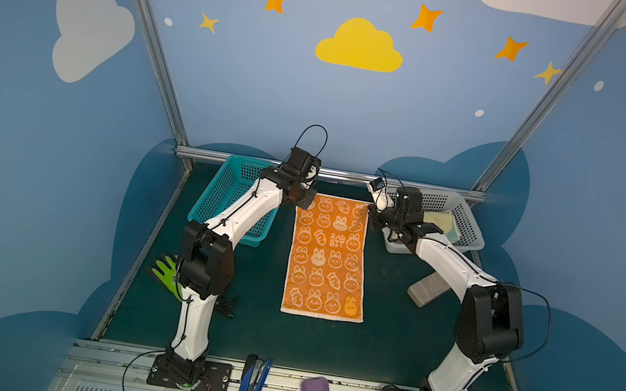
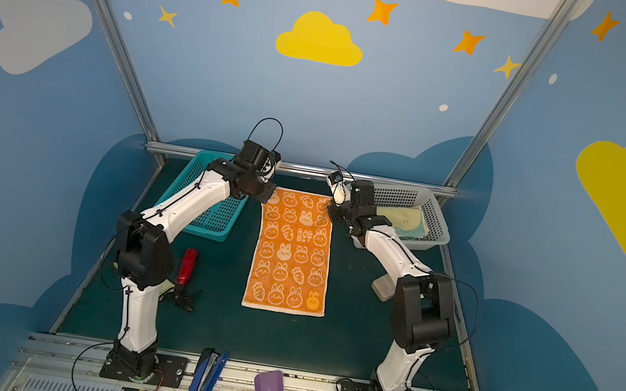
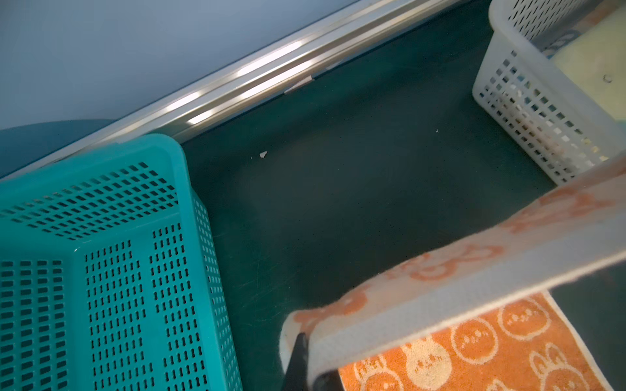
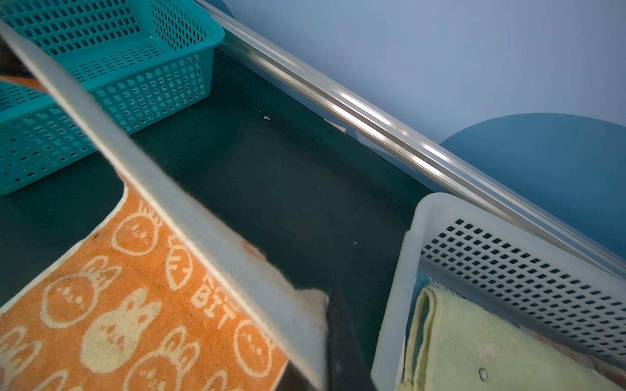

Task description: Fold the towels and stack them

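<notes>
Two corners held tight

Top views: orange towel (image 1: 329, 256) on mat (image 1: 378, 341); a top view shows a green glove (image 1: 166, 267). Left wrist: left pincer (image 3: 311, 370) closed on its corner. Right wrist: right pincer (image 4: 325, 342) likewise; white basket (image 4: 401, 270) holds yellow towel (image 4: 474, 338).

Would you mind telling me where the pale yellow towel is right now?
In both top views the pale yellow towel lies inside the white basket in the far right corner of the table, just right of the orange rabbit towel.

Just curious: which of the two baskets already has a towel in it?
The white basket on the right: a pale-yellow towel lies inside. The teal basket shows none.
</notes>
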Tool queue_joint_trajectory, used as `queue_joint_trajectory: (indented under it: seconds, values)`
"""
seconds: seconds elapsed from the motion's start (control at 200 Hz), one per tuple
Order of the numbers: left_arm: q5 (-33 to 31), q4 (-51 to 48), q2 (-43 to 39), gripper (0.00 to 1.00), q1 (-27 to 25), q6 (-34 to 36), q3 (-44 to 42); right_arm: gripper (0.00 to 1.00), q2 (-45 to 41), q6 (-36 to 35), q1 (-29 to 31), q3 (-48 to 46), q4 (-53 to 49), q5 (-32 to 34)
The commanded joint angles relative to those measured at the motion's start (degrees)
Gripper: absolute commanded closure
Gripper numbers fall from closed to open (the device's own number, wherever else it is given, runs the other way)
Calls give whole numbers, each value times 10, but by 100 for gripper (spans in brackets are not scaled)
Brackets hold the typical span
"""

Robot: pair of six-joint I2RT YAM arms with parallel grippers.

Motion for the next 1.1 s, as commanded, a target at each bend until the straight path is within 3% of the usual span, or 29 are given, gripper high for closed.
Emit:
queue_joint_trajectory:
  seconds: [0.0,0.345,0.491,0.821,1.091]
  values:
    - [-53,-13,-32,96,1,-14,-37,100,-39,10,-13,-21,-30,6]
    - [-61,23,-144,96,-46,-39,-196,100,-105,37,-12,-77,-187,-15]
    - [-67,27,-185,96,-68,-57,-248,100,-110,137,-11,-89,-261,-19]
    - [-91,25,-241,96,-114,-94,-337,100,-187,199,19,-221,-250,-11]
    - [-99,15,-270,96,-146,-126,-386,100,-260,227,50,-273,-275,15]
